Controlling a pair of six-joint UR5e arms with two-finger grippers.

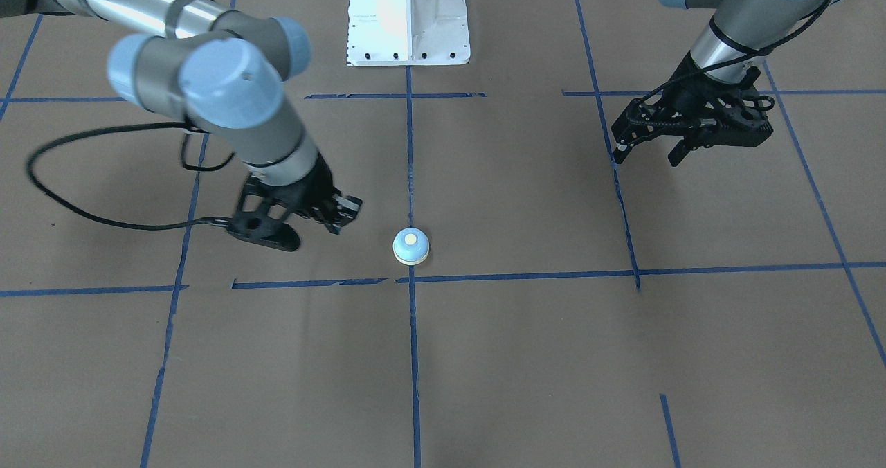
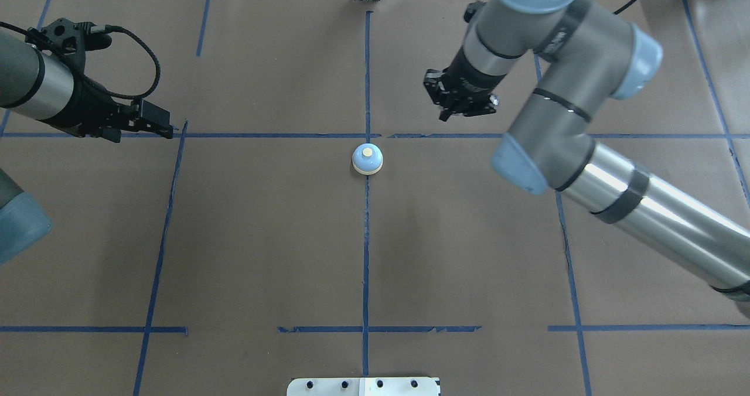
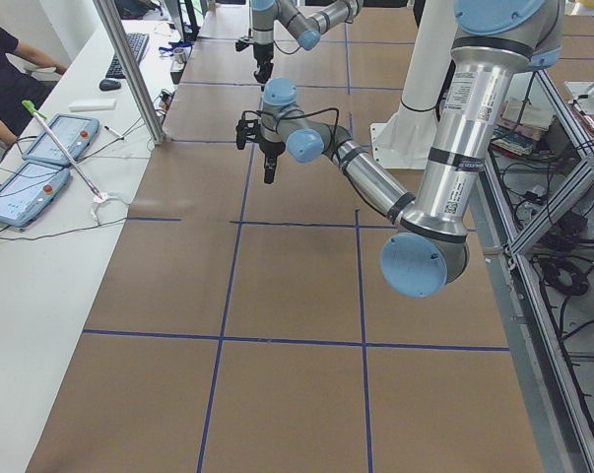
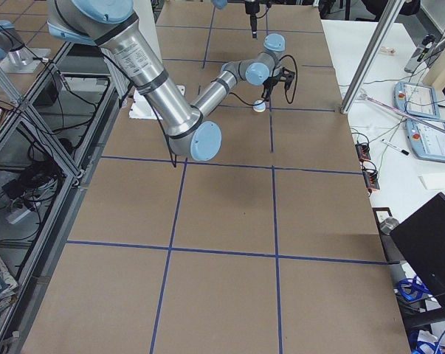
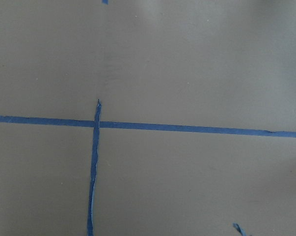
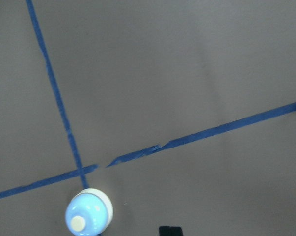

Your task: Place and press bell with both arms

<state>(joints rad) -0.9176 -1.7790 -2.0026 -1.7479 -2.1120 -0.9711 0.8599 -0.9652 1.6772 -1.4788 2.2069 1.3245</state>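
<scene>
The light-blue bell [image 1: 411, 246] with its cream button stands upright on the brown table, on the centre tape line just behind a tape crossing; it also shows in the overhead view [image 2: 367, 159], the exterior right view [image 4: 260, 106] and low in the right wrist view [image 6: 88, 215]. My right gripper [image 1: 315, 224] is shut and empty, hovering beside the bell on my right, apart from it; overhead it sits beyond and right of the bell [image 2: 463, 106]. My left gripper [image 1: 647, 156] is open and empty, far off to my left [image 2: 167, 125].
The white pedestal base [image 1: 408, 18] stands at the robot's edge of the table. Blue tape lines [image 5: 148, 127] divide the brown surface into squares. A side bench with tablets [image 3: 40, 148] and a metal post [image 3: 129, 74] lies beyond the table's far edge.
</scene>
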